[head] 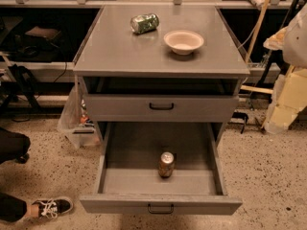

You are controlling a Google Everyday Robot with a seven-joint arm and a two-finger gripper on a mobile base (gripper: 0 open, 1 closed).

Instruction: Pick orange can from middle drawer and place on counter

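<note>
At the right edge of the room a pale bulk [296, 35] hangs blurred above the floor. It belongs to the arm. The gripper holds nothing, but I cannot tell how far it is open.

The grey counter [120, 51] carries a green-and-silver can [144, 23] lying on its side and a beige bowl [183, 41] set upright, near each other but apart. Below, the upper drawer [161, 107] shows its front and black handle.

The middle drawer [139, 147] stands pulled far out over the speckled floor [268, 176]. A sneaker [50, 207] rests at lower left.

The orange can [166, 165] stands upright on the drawer floor, about midway between the side walls and clear of them, well apart from the pale bulk.
</note>
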